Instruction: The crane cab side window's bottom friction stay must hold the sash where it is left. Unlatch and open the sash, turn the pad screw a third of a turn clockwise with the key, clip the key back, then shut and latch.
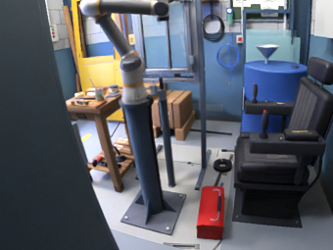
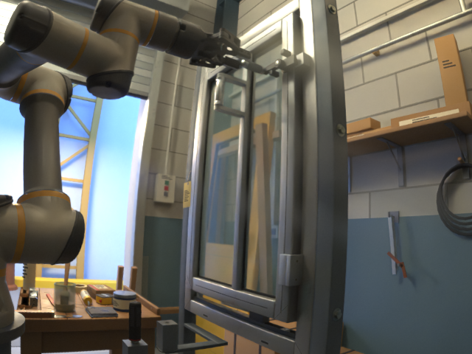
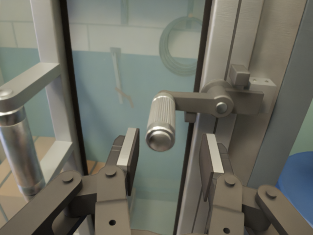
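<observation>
The latch lever (image 3: 202, 101) sits on the sash stile near the top of the window (image 2: 244, 183), and its ribbed knob (image 3: 160, 124) points out toward my gripper (image 3: 168, 156). My gripper is just short of the knob, level with it, open and empty. In the second side camera my gripper (image 2: 244, 61) reaches toward the latch (image 2: 284, 63) at the sash's upper corner. The sash lies closed in its grey frame. A vertical pull handle (image 3: 15, 141) stands on the sash to the left. The friction stay and the key are not visible.
The operator's seat (image 1: 284, 150) with its levers fills the right of the floor. A blue drum (image 1: 272, 81) stands behind it. A red toolbox (image 1: 210, 211) lies by my pedestal (image 1: 147, 179). A cluttered wooden bench (image 1: 98, 106) stands on the left.
</observation>
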Controlling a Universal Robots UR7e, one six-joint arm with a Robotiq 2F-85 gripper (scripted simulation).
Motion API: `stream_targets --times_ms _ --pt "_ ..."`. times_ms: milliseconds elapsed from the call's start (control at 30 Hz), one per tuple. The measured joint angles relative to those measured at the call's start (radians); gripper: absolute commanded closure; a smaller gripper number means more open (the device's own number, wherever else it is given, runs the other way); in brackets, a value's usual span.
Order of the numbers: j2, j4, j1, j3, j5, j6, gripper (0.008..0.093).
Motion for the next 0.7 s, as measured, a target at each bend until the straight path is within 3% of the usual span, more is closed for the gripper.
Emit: stream_targets --times_ms 367,700 --pt "0.078 -0.036 0.124 -0.042 -0.123 0.0 0.0534" --pt "0.112 -0.05 0.172 -0.062 -0.172 0.0 0.0534"
